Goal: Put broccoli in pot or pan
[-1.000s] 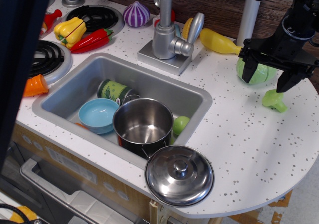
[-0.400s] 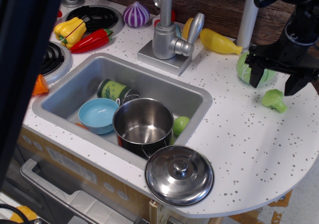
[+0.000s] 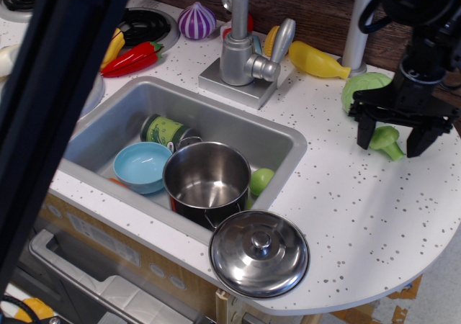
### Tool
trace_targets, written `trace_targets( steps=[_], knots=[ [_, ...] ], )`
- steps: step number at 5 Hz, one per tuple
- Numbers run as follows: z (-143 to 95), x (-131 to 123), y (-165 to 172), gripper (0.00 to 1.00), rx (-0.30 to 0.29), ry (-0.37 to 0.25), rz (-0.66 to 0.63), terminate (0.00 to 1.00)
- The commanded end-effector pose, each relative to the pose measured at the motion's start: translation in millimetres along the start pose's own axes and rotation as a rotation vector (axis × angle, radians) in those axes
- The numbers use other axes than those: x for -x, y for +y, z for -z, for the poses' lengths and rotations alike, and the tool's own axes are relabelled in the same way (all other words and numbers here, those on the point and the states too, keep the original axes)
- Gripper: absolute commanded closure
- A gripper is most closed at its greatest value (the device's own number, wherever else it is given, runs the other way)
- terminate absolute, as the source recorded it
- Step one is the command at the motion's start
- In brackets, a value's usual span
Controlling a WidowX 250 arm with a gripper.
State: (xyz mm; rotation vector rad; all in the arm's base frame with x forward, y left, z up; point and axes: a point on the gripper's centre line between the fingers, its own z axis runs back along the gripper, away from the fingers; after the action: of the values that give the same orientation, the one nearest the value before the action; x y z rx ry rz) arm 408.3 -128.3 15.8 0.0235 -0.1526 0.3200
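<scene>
The broccoli (image 3: 386,139), a small light-green floret, lies on the white speckled counter at the right. My black gripper (image 3: 390,138) hangs straight over it, open, with one finger on each side of it. The fingertips (image 3: 363,136) are down near the counter. The shiny steel pot (image 3: 207,181) stands upright and empty in the sink, well to the left of the gripper.
A round pale-green cabbage (image 3: 364,88) sits just behind the gripper. The domed steel lid (image 3: 259,252) lies by the sink's front corner. The sink (image 3: 287,135) also holds a light-blue bowl (image 3: 142,165), a green can (image 3: 166,131) and a green ball (image 3: 261,181). The faucet (image 3: 241,50) stands behind it.
The gripper has shifted and come down so that its fingers now straddle the broccoli. A dark out-of-focus bar at the left has swung further across the view.
</scene>
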Motion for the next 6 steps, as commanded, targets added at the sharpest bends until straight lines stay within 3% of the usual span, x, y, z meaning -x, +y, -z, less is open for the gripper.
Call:
trace_targets(
  steps=[1,2,3,5,6],
  knots=[
    [-17,-12,-4,1.0,0.041,-0.027,-0.008,0.0],
    [-18,-13,-5,1.0,0.034,-0.024,-0.01,0.0],
    [-32,-8,3,1.0,-0.061,-0.053,-0.048,0.0],
    [-86,16,90,1.0,-0.203,0.025,-0.083,0.0],
    [-99,35,140,1.0,-0.226,0.057,-0.078,0.0]
  ],
)
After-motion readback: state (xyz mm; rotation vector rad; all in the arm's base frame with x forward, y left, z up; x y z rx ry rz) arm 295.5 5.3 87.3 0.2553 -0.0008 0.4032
